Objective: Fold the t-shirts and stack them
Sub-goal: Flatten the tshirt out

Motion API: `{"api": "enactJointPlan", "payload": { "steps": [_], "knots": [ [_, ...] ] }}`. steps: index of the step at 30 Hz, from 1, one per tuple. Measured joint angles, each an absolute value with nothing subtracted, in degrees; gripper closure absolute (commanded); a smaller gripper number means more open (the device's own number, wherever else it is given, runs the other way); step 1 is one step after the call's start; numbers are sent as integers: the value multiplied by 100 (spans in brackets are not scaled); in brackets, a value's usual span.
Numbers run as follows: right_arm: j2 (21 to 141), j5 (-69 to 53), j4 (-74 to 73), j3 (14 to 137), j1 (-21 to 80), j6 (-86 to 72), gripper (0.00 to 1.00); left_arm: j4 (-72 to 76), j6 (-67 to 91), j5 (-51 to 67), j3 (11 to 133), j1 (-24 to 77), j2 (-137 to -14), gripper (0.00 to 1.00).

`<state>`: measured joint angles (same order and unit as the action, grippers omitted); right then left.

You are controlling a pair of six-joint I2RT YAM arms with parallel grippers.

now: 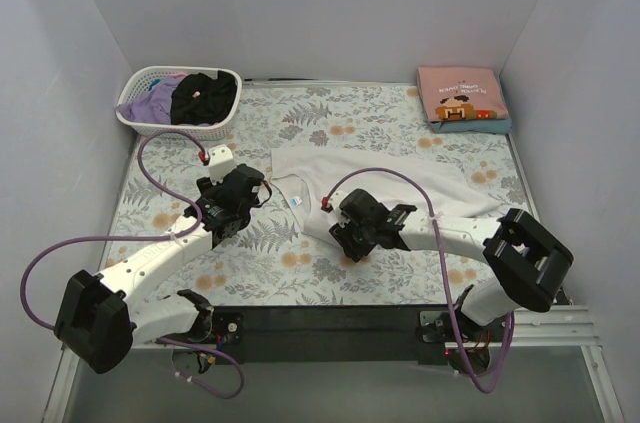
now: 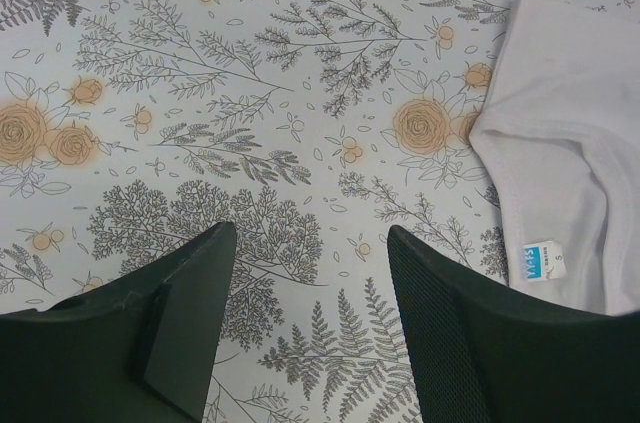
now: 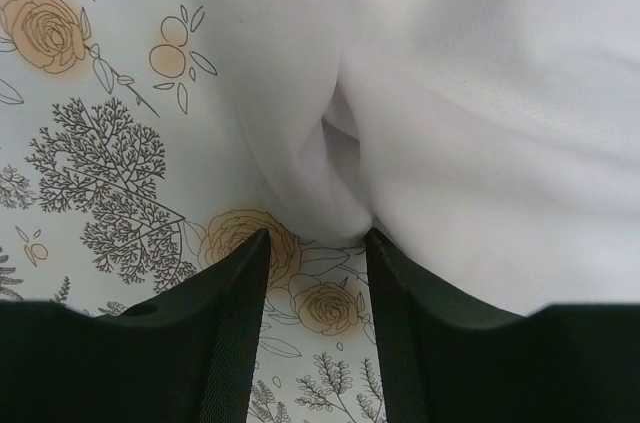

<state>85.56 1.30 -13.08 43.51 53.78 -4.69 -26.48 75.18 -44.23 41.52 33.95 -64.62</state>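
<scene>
- Your left gripper point(image 2: 310, 238) is hanging with its jaws wide and nothing between them, above the floral table cloth point(image 2: 250, 93). The white t-shirt point(image 2: 570, 93) is lying outside the right-hand finger, with its neck label point(image 2: 540, 263) just beside that finger. If you are closing here, you are pinching only air, not the tee.
- Your right gripper point(image 3: 317, 238) is standing with its jaws partly apart and holding nothing. A puckered fold of the tee is sitting just ahead of the tips. From the wrist view I cannot tell whether the tips are touching it.
- If you are biting that pucker, you are risking several layers at once, so the hem is bunching instead of folding flat.
- If you are biting too shallow, the thin cloth is likely slipping out on the lift.
- With only one side gripped, the tee is probably skewing as you are pulling, and a crooked fold is stacking badly on the folded pink tee point(image 1: 462, 95), well beyond both jaws.
</scene>
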Motion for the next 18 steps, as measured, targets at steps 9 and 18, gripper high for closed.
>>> {"api": "enactJointPlan", "payload": {
  "steps": [9,18],
  "knots": [
    [8512,956,-1382,4449,5553,-436,55,-2646,7516,-4423,4152,3395,-6434,39],
    [8755,622,-1367,4571,5568,-270,99,-2641,7487,-4418,4152,3395,-6442,39]
  ]
}}
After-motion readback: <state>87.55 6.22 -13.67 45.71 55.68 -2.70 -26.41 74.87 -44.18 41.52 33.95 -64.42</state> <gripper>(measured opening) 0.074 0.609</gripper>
